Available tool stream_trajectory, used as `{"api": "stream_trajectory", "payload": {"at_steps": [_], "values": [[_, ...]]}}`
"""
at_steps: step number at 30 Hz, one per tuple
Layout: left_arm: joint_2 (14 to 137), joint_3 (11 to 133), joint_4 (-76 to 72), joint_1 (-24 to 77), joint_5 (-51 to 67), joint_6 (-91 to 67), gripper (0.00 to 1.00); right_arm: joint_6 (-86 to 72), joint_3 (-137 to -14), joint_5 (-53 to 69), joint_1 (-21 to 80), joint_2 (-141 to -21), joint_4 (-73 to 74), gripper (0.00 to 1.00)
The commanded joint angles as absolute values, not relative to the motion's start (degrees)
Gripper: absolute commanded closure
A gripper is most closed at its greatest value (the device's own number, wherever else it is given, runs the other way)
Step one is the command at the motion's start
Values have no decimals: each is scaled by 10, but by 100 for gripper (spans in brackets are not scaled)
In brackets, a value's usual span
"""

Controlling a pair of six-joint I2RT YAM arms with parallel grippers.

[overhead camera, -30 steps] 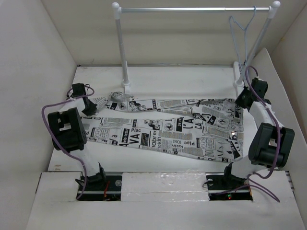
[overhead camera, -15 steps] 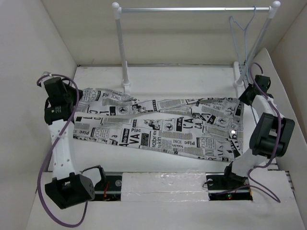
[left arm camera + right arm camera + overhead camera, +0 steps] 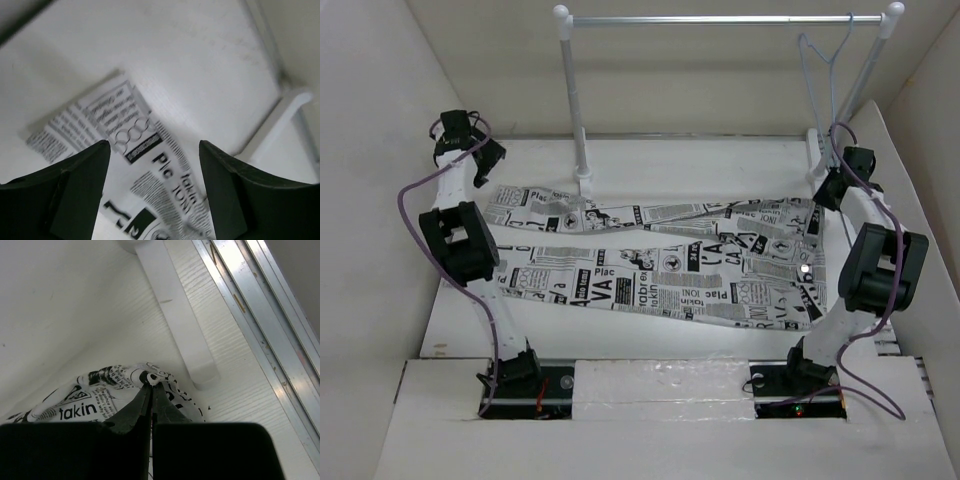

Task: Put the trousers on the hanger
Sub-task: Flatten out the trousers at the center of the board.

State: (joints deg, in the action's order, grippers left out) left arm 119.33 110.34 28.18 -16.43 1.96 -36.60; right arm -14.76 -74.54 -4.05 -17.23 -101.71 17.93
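The trousers (image 3: 650, 270), white with black newspaper print, lie spread flat across the table with the legs pointing left. My left gripper (image 3: 486, 160) hovers open just above the far-left leg end; in the left wrist view the printed cloth (image 3: 115, 110) lies below the empty gap of the gripper (image 3: 155, 150). My right gripper (image 3: 823, 192) is at the trousers' back right corner, shut on a pinch of the cloth (image 3: 90, 390) at its tips (image 3: 151, 382). The pale blue hanger (image 3: 823, 70) hangs from the right end of the rail, bare.
A silver rail (image 3: 720, 19) on white posts (image 3: 575, 110) spans the back of the table. The right post's white foot (image 3: 175, 315) lies just beyond my right gripper. White walls close in on the left and right. A metal track (image 3: 260, 315) runs along the right edge.
My left gripper drew the leg end out to the left, then opened, let it go and rose toward the back left corner. My right gripper stayed shut on the cloth.
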Motion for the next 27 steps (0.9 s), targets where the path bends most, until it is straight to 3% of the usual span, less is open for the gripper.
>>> {"api": "stream_trajectory", "payload": {"at_steps": [1, 2, 3, 7, 18, 23, 24, 27], "values": [[1115, 1072, 317, -147, -14, -344, 32, -134, -768, -34, -155, -988, 171, 100], [1068, 990, 275, -155, -11, -359, 41, -136, -762, -39, -141, -977, 169, 100], [1047, 990, 252, -156, -11, -367, 41, -136, -758, -40, -141, -977, 169, 100], [987, 770, 166, -179, 19, -376, 47, -136, -730, -38, -120, -958, 152, 100], [1104, 744, 138, -197, 42, -407, 49, -133, -669, -10, -125, -904, 124, 100], [1144, 775, 155, -197, 30, -418, 69, -130, -661, -6, -135, -888, 127, 100], [1150, 777, 149, -197, 28, -421, 80, -129, -659, -4, -135, -885, 127, 100], [1162, 785, 142, -197, 28, -419, 98, -131, -662, -7, -129, -879, 131, 100]]}}
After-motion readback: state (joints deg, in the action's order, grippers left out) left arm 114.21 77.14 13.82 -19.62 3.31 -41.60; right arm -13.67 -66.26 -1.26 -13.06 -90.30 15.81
